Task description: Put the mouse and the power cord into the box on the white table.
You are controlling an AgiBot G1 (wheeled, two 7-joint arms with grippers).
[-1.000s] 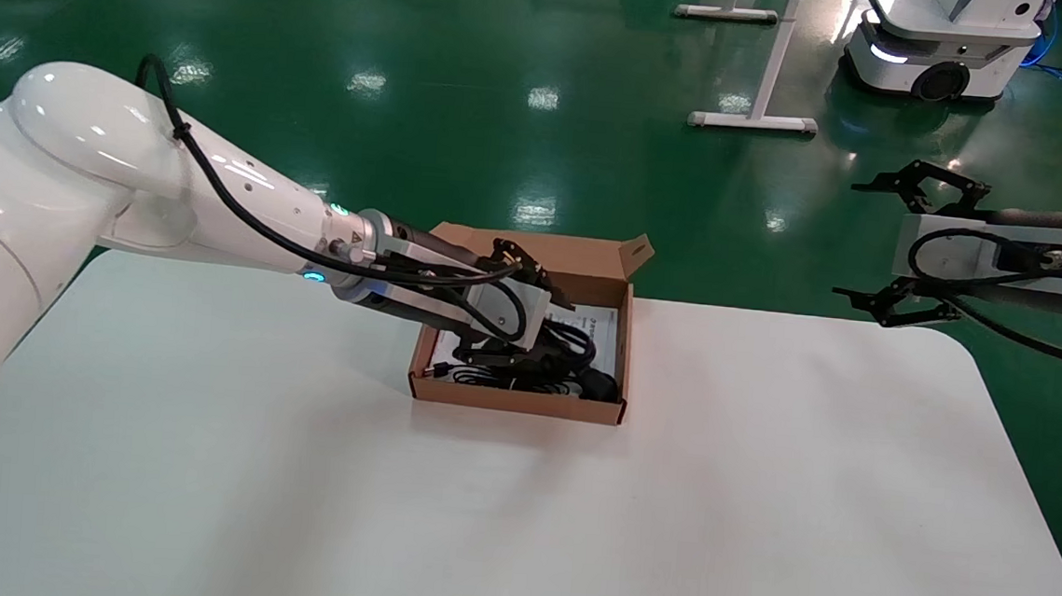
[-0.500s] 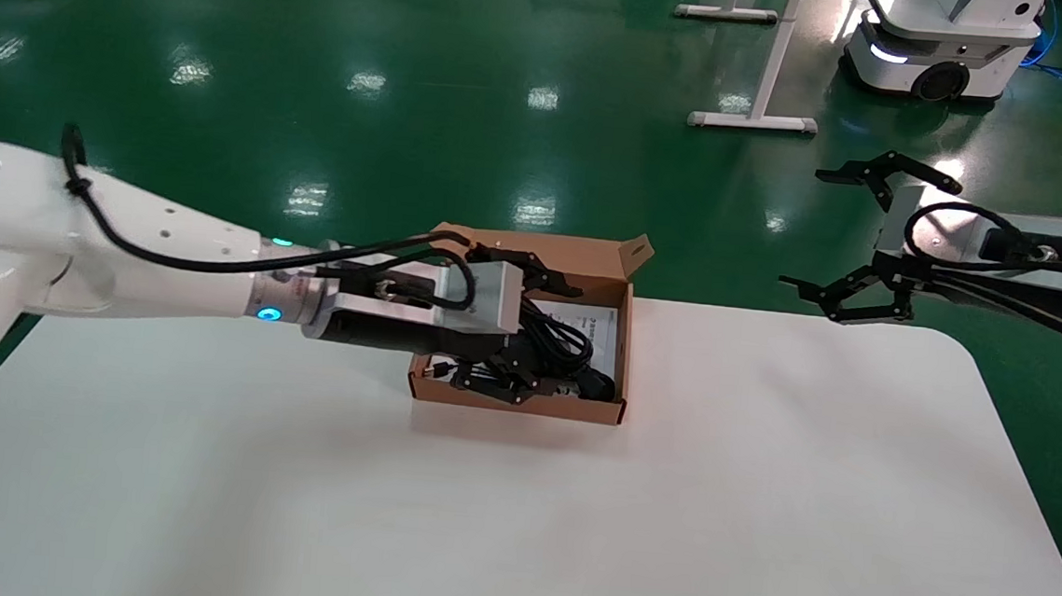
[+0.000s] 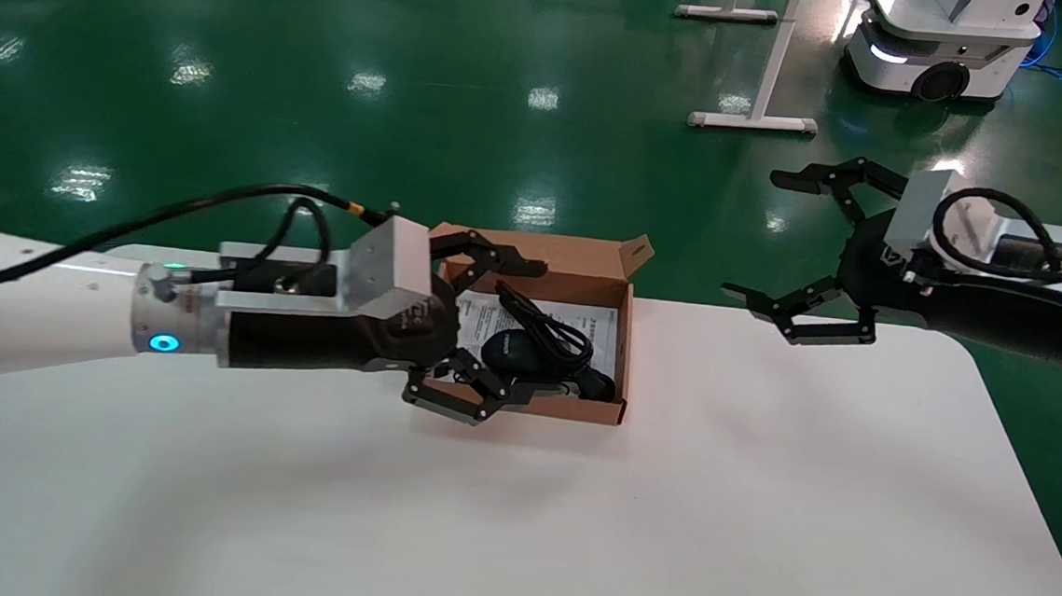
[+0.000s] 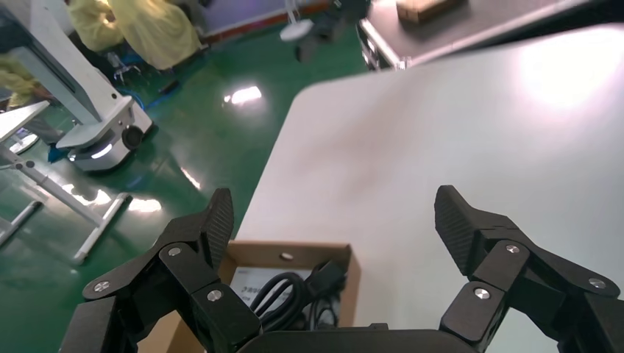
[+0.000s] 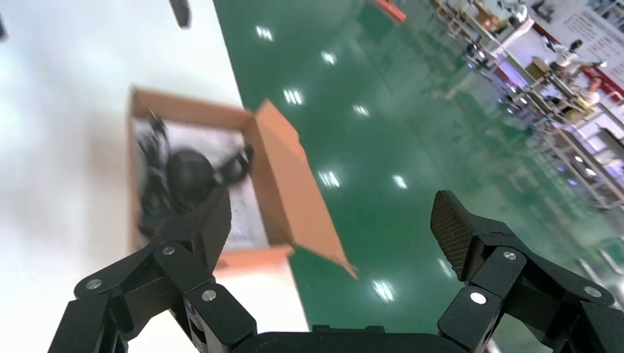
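The mouse [image 3: 516,353] and the power cord [image 3: 558,333] are both seen inside the box [image 3: 624,337] on the white table [image 3: 665,513] — so the task is judged as good as done. The left gripper [image 3: 482,332] is spread wide and empty up higher than the box's edge. The right gripper [image 3: 810,252] is held wide too — well apart, holding nothing.

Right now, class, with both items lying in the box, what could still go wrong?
1. The open left claw hovers higher than the box wall; if it dips, it may nudge the box along the white table.
2. The power cord loops up over the mouse; a finger could snag it.
3. The open right claw hovers nearby, clear of the upright lid flap unless it swings back.
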